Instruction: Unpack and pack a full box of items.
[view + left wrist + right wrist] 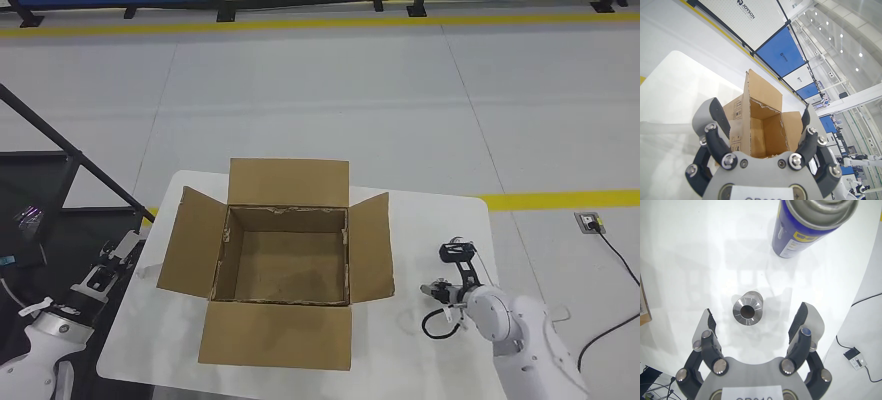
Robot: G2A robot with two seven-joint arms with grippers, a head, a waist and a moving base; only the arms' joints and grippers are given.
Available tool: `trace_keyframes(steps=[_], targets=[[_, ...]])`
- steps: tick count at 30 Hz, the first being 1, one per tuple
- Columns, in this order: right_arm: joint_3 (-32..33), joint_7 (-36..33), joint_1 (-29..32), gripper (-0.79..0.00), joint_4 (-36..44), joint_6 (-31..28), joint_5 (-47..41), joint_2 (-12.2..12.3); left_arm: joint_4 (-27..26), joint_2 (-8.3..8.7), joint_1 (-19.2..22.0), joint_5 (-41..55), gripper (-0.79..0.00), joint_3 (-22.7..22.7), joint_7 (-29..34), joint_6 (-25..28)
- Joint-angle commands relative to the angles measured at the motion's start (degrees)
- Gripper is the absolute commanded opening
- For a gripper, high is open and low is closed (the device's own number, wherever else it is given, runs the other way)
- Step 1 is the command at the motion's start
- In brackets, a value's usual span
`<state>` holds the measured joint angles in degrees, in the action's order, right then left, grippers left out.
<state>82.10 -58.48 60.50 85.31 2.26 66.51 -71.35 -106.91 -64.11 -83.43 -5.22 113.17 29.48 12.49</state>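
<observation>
An open cardboard box [285,265] stands in the middle of the white table [430,215], all flaps out and its inside bare. My left gripper [122,252] hovers open at the table's left edge; in its wrist view the left gripper [761,108] faces the box [764,121] with nothing between its fingers. My right gripper [441,292] is to the right of the box. In the right wrist view the right gripper [755,311] hangs open above a short hollow metal cylinder [747,312] standing on the table. A blue spray can [800,228] stands just beyond it.
The spray can [457,249] stands near the table's right side, between the right gripper and the far edge. A corner of the box [644,306] is off to one side of the right gripper. A cable and small adapter [855,358] lie on the floor.
</observation>
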Motion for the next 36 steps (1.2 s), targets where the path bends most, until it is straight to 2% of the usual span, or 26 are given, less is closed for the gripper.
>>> trace_keyframes(steps=[1,2,8,11,13,18,23,27,31,36], targets=[[-0.45,0.11,-0.39,-0.369,-0.62,0.04,-0.13,-0.04,0.0,0.0,0.0,0.0,0.0,0.0,0.0,0.0],[-0.57,0.19,-0.57,-0.422,-0.88,0.04,-0.15,-0.04,0.0,0.0,0.0,0.0,0.0,0.0,0.0,0.0],[-1.12,0.92,-1.06,-0.533,-1.32,0.3,-0.09,-0.03,0.0,0.0,0.0,0.0,0.0,0.0,0.0,0.0],[-1.07,0.87,-1.09,-0.723,-0.82,0.44,0.0,0.04,0.0,0.0,0.0,0.0,0.0,0.0,0.0,0.0],[-0.79,0.91,-0.87,-0.785,0.16,0.32,0.04,0.14,0.0,0.0,0.0,0.0,0.0,0.0,0.0,0.0],[1.28,0.58,1.6,-0.785,8.21,-0.33,-0.41,0.6,0.0,0.0,0.0,0.0,0.0,0.0,0.0,0.0],[3.72,-0.45,5.4,-0.785,23.79,1.6,0.86,1.02,0.0,0.0,0.0,0.0,0.0,0.0,0.0,0.0],[2.85,-0.72,6.12,-0.785,34.55,4.22,3.29,0.99,-0.31,-0.02,-0.69,-0.44,0.0,-0.43,-0.75,0.46],[-0.92,-0.92,4.05,-0.785,40.39,4.44,5.07,0.76,0.03,0.04,-1.31,-0.73,0.0,-0.67,-1.11,1.31],[-8.89,-3.73,-4.51,-0.785,38.26,3.02,4.24,-0.04,-0.07,0.1,-1.72,-1.68,0.0,-0.51,-1.63,1.37]])
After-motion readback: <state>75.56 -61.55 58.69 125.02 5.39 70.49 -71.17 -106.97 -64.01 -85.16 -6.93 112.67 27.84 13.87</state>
